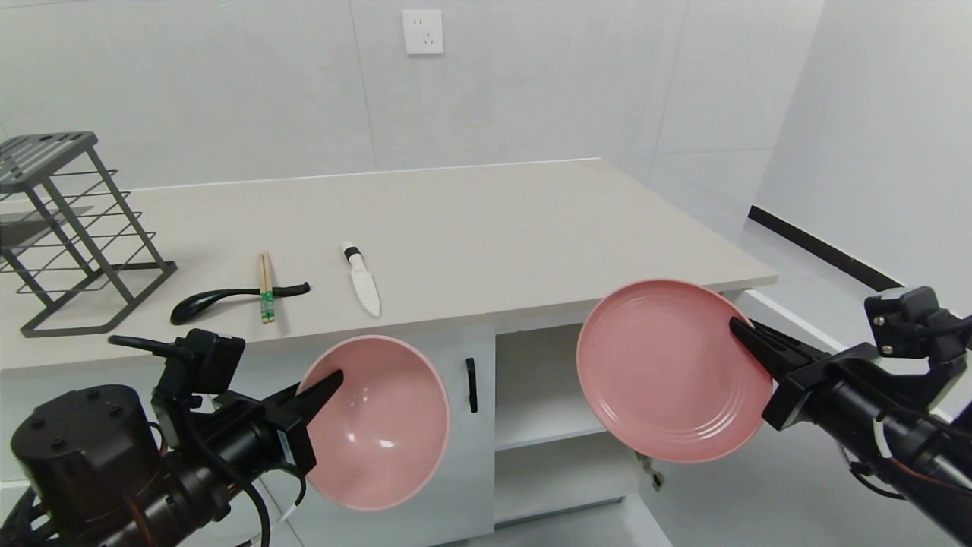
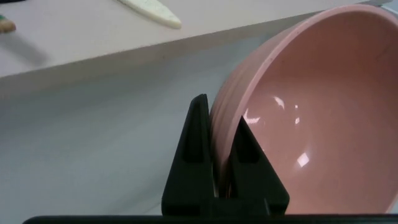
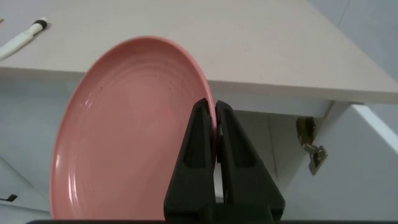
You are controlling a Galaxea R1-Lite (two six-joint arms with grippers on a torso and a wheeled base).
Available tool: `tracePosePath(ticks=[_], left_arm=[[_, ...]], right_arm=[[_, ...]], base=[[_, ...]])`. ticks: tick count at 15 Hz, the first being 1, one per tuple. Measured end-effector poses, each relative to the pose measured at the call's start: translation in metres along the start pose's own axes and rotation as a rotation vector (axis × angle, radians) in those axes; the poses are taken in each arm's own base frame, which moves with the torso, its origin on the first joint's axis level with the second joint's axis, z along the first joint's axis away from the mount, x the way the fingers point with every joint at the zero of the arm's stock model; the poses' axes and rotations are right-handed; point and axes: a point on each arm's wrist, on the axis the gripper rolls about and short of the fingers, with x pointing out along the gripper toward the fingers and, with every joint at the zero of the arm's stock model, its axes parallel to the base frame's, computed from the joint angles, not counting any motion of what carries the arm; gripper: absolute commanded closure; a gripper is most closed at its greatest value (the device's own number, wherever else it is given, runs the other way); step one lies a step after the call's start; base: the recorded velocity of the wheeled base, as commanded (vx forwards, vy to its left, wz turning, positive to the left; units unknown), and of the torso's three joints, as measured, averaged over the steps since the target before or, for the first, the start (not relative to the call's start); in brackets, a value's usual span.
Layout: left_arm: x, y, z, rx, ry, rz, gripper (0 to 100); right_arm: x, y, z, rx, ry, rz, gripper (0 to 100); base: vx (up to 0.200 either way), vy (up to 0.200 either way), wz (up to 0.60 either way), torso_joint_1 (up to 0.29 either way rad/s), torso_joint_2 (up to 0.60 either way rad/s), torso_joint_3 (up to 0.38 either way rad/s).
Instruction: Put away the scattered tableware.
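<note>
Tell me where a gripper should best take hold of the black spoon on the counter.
Probably the handle's free end, from straight above, jaws closing across its thin width. The black spoon lies flat, the chopsticks cross its mid-handle, and its wider bowl end sits nearer the rack.

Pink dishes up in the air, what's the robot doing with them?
It is tidying up. Its left jaws are shut on the rim of a pink bowl, its right jaws on a pink plate, both held before the open cabinet under the counter. A spoon, chopsticks and a knife lie on the counter.
</note>
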Motion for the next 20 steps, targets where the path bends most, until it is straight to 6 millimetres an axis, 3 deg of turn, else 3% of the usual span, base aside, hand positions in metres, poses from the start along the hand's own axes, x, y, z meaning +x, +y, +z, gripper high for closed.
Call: tracePosePath(ticks=[13,20], left_arm=[[-0.0005,-0.0030,0.0004,0.003,-0.004,-0.006,100],[0.0014,-0.0039,-0.0026,0.004,0.011,-0.005,100]], right_arm=[[0.0005,0.0001,-0.0016,0.000,0.008,0.000,100],[0.0017,0.0001,-0.0036,0.000,0.019,0.000,100]], base=[[0.000,0.000,0.00,-0.251,0.41,0.174],[0.000,0.000,0.00,-0.046,0.19,0.064]])
